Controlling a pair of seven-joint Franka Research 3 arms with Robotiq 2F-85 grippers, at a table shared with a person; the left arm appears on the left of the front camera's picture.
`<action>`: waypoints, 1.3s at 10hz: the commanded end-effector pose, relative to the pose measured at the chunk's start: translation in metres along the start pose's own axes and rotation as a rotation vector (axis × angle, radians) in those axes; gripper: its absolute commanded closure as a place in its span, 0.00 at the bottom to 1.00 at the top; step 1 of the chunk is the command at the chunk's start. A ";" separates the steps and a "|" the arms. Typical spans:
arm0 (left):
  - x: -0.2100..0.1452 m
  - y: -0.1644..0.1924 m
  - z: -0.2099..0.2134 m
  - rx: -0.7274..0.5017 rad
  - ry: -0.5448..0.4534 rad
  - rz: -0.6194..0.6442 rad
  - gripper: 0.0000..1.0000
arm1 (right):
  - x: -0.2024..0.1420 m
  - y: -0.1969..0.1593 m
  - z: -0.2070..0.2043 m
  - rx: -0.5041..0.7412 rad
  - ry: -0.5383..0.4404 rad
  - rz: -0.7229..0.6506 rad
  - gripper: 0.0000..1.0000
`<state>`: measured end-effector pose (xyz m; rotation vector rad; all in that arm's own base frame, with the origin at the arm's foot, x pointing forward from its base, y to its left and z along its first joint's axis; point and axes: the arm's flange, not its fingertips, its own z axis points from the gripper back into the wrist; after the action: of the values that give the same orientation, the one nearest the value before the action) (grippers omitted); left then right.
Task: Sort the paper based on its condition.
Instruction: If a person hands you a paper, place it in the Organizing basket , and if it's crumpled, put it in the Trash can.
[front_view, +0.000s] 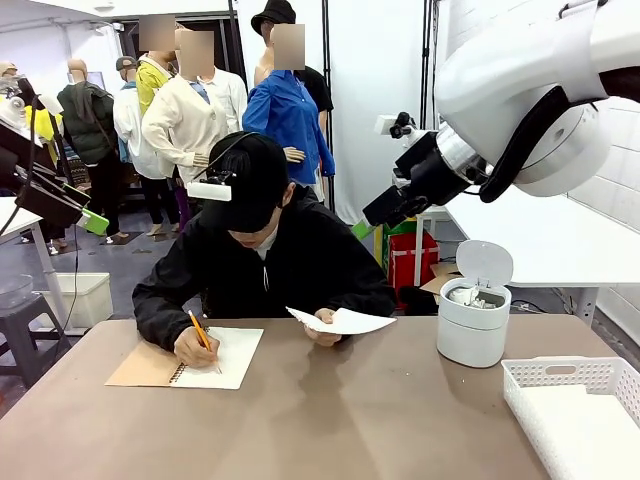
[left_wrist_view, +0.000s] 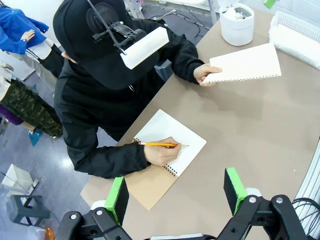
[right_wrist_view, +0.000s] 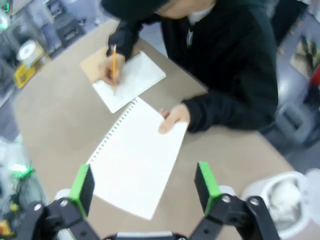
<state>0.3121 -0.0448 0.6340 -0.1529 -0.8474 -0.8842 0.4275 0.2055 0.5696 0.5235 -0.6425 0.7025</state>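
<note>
Writing with a pencil (front_view: 198, 330) in a notebook (front_view: 215, 358), a person (front_view: 265, 260) sits at the far side of the brown worktop (front_view: 350, 420). With one hand (front_view: 322, 325) the person holds up a smooth white sheet (front_view: 345, 320), lifted just above the worktop near its middle and not yet sorted.

At the robot's right stands a white bin (front_view: 470, 345) with its lid tipped open. Crumpled white balls (front_view: 470, 296) lie inside it, so some wrinkled paper looks already sorted. Farther right, at the worktop's corner, a white basket (front_view: 575, 375) seems to hold flat paper (front_view: 590, 430), likely smooth pages already put away, though how many cannot be told.

The left claw (left_wrist_view: 175, 192) is released, its green pads spread wide, and it hangs high above the notebook, grasping nothing. The right claw (right_wrist_view: 144, 185) is also released and empty. It hovers above the held sheet, with the pads framing the page from well above.

Judging from this, the sort is partly done. The held sheet is the piece in play. Being smooth, it probably belongs in the basket rather than the bin. No loose paper lies on the bare worktop. Whether more pages will come from the notebook cannot be told.
</note>
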 end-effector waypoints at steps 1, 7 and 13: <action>0.000 0.000 0.000 0.010 0.002 0.006 0.00 | 0.010 -0.017 -0.004 0.020 -0.028 -0.235 0.00; 0.000 0.000 0.000 0.010 0.002 0.006 0.00 | -0.009 -0.099 -0.042 0.143 0.139 -0.786 0.00; 0.000 0.000 0.000 0.010 0.002 0.006 0.00 | -0.028 -0.109 -0.054 0.129 0.174 -0.796 0.00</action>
<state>0.3121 -0.0448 0.6341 -0.1531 -0.8478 -0.8843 0.5091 0.1572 0.4874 0.7442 -0.1824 0.0416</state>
